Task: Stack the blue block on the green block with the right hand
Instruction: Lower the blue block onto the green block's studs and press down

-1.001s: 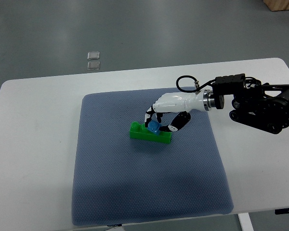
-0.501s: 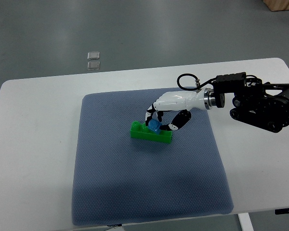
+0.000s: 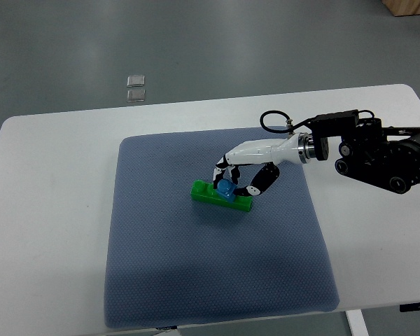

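A long green block (image 3: 205, 192) lies on the blue-grey mat (image 3: 210, 266) near its middle. A small blue block (image 3: 226, 189) sits on top of the green block, toward its right half. My right hand (image 3: 231, 183) reaches in from the right, its white and black fingers (image 3: 219, 171) curled around the blue block, pressing it onto the green one. The thumb (image 3: 257, 185) is on the right side of the blocks. The left arm is out of view.
The mat lies on a white table (image 3: 49, 210). The black right forearm (image 3: 378, 157) hangs over the table's right part. Two small grey squares (image 3: 136, 87) lie on the floor beyond the table's far edge.
The hand with the blue block has lowered slightly and moved a little right and toward me; the green block has shifted slightly with it. The wrist has tilted down.
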Controlling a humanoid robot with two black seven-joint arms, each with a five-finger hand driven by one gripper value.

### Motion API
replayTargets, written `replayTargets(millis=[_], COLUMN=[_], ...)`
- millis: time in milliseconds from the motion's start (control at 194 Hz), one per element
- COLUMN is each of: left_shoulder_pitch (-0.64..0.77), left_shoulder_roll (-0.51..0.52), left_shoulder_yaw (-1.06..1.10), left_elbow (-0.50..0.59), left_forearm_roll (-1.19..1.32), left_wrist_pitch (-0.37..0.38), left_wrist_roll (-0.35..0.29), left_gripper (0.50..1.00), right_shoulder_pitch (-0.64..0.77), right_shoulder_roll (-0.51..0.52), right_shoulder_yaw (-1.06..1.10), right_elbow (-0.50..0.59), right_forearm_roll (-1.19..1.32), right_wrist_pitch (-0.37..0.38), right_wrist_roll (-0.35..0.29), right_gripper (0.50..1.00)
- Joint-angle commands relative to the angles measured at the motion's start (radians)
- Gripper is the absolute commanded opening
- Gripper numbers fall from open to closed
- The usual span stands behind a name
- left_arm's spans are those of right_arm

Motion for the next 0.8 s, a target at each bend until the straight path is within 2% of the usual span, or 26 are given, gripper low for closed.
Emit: replayTargets(millis=[0,795], left_shoulder_pitch=[0.0,0.0], left_shoulder_roll=[0.0,0.0], left_shoulder_yaw=[0.0,0.0], left_elbow=[0.001,0.001], left_forearm_roll=[0.0,0.0], left_wrist_pitch=[0.0,0.0], left_wrist_roll=[0.001,0.001], left_gripper=[1.0,1.0], right_shoulder_pitch=[0.0,-0.043], right_shoulder_roll=[0.0,0.038], right_shoulder_yaw=[0.0,0.0], right_elbow=[-0.002,-0.072], right_forearm_roll=[0.033,0.06], right_wrist_pitch=[0.014,0.027], right_wrist_roll=[0.0,-0.006], right_gripper=[0.5,0.5])
